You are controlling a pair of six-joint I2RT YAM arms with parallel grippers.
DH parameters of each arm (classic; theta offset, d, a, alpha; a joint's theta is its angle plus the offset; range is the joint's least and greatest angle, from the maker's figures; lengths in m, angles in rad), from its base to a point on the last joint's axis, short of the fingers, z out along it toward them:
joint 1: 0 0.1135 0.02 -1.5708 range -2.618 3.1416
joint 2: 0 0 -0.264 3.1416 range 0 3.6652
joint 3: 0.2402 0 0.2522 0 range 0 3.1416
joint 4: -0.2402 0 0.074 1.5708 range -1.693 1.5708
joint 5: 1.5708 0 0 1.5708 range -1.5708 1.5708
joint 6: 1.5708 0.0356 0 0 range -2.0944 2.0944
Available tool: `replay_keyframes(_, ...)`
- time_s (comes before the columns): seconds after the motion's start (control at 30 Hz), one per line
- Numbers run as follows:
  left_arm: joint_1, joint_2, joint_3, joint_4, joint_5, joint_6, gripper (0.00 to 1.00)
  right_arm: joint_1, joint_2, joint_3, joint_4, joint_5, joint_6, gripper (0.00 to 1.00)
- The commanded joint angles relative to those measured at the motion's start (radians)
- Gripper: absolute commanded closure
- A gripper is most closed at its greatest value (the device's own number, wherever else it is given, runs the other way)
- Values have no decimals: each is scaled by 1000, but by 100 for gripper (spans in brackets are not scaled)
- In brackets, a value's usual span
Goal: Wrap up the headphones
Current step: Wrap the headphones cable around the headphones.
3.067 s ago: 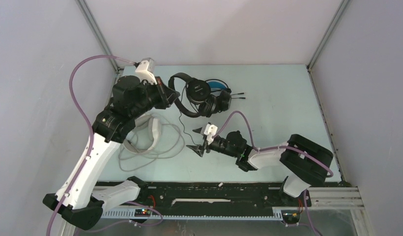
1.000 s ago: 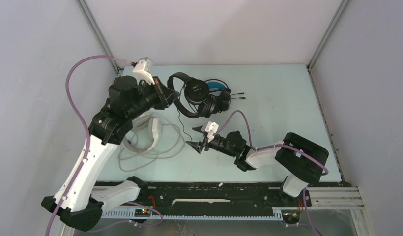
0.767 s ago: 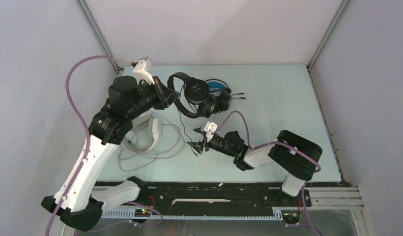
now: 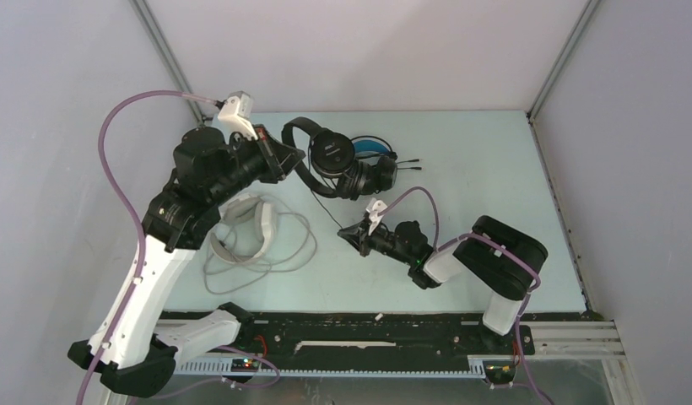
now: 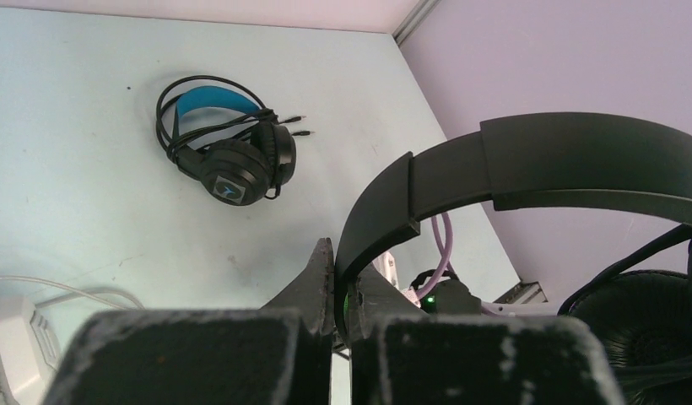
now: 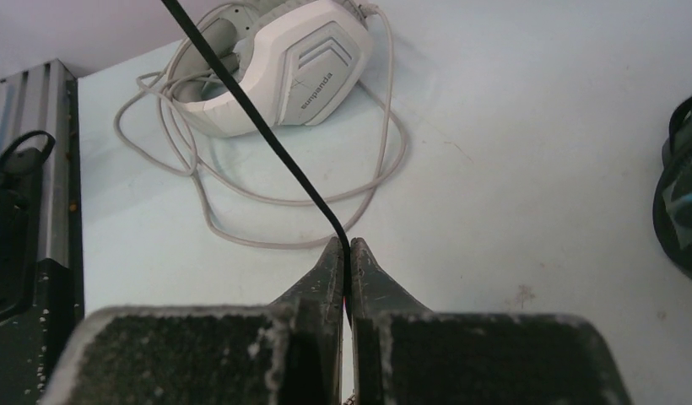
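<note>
the table (image 4: 494, 186) is a pale blue-green flat surface, closed in by plain lilac-grey walls (image 4: 368, 51) with metal posts in the far corners. in the top view the black headphones (image 4: 332, 154) are at 11 o'clock from the table's middle. their headband arc bulges toward 9 o'clock and the cups lie toward 3 o'clock. the left gripper (image 4: 294, 157) is clamped on this headband. the thin black cable (image 6: 267, 139) runs straight toward 4 o'clock into the right gripper (image 6: 344, 249), whose fingers are pressed together on it. the blue-banded headphones (image 5: 233, 173) lie just at 3 o'clock of the black pair. the white headphones (image 6: 300, 63) lie at 9 o'clock among loose cord; their cup seems to read "sunpanda".
</note>
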Motion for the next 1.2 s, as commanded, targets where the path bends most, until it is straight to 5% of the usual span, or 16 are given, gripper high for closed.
replay_keyframes(0.0,6,-5,76,53,-37,9,100,-37,-55,-41,44,-14,104,100)
replay_keyframes(0.47,34,56,162,-7,-249,132,100,-39,-223,-159,-43,-24,89,100)
replay_keyframes(0.8,57,86,181,-55,-367,189,100,-36,-300,-210,-102,110,122,100)
replay_keyframes(1.17,89,70,183,-77,-170,200,100,-89,-323,-222,-136,218,160,100)
